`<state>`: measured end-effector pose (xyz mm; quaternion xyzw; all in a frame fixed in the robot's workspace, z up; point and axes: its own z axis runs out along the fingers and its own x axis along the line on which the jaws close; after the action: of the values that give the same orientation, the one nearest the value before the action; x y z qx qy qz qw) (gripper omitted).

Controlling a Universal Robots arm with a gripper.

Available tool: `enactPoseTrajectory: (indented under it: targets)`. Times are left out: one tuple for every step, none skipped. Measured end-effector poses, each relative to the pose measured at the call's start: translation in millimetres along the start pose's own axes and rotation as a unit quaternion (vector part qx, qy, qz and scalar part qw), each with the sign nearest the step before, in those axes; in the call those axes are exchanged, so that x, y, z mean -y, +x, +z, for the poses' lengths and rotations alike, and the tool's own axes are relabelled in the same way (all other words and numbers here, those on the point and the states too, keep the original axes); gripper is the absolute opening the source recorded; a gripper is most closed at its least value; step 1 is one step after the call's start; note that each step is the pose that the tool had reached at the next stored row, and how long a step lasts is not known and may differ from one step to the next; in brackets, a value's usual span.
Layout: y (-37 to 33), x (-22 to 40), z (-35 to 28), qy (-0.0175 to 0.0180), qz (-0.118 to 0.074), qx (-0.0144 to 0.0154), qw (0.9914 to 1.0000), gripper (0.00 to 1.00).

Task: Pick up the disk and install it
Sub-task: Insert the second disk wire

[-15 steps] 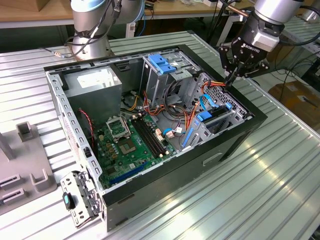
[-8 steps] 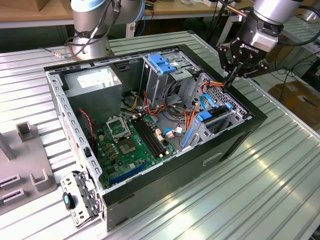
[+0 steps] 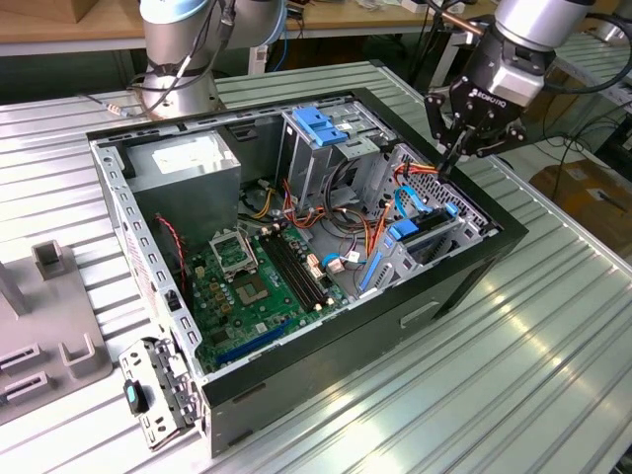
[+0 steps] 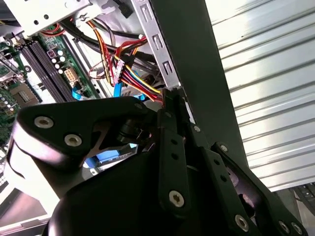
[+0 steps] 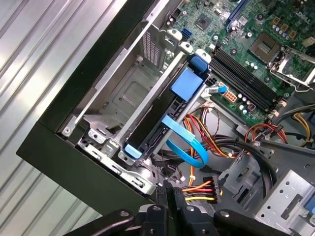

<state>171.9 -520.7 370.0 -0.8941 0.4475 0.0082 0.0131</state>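
Note:
The disk [image 3: 432, 225] stands on edge inside the drive bay at the corner of the open computer case [image 3: 395, 321] on the exterior view's right. Blue rails run along its edges. In the first wrist view the disk [image 5: 162, 115] is a dark slab between metal bay walls, with a blue tab at one end. My gripper [image 3: 447, 168] hangs just above the bay with its fingers closed and a power cable held between them. In both wrist views the fingertips [image 5: 169, 192] [image 4: 170, 98] grip the red, yellow and black power cable [image 5: 204, 189]. A blue flat cable [image 5: 189, 147] loops beside the disk.
Inside the case are a green motherboard [image 3: 252, 286], a grey power-supply box [image 3: 188, 163] and a metal cage with a blue latch [image 3: 321, 123]. Loose coloured wires [image 3: 370, 237] crowd the space near the bay. The arm's base [image 3: 178, 59] stands behind the case, and grey fixtures [image 3: 49, 296] lie at the exterior view's left.

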Motion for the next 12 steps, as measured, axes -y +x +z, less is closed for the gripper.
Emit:
enactPoseTrajectory:
  targets:
    - [-0.9, -2.1, 0.2, 0.0000, 0.005, -0.0002, 0.99999, 0.16]
    - [-1.0, -2.1, 0.2, 0.0005, 0.022, -0.0005, 0.99976, 0.16]
    - [-1.0, -2.2, 0.4, 0.0011, 0.048, -0.0009, 0.99886, 0.16]
    - [-1.0, -2.1, 0.5, 0.0014, 0.060, -0.0011, 0.99819, 0.16]
    - [-1.0, -2.1, 0.6, 0.0017, 0.071, -0.0013, 0.99745, 0.16]
    - [-1.0, -2.1, 0.7, 0.0021, 0.085, -0.0015, 0.99638, 0.16]
    - [-1.0, -2.1, 0.8, 0.0025, 0.097, -0.0017, 0.99525, 0.16]
    - [-1.0, -2.1, 0.8, 0.0028, 0.110, -0.0019, 0.99398, 0.16]
    - [-1.0, -2.1, 1.0, 0.0031, 0.123, -0.0021, 0.99239, 0.16]
    - [-1.0, -2.2, 1.0, 0.0033, 0.131, -0.0022, 0.99137, 0.16]
    - [-1.0, -2.2, 1.1, 0.0036, 0.139, -0.0024, 0.99026, 0.16]
    - [-1.0, -2.2, 1.2, 0.0039, 0.152, -0.0025, 0.98841, 0.16]
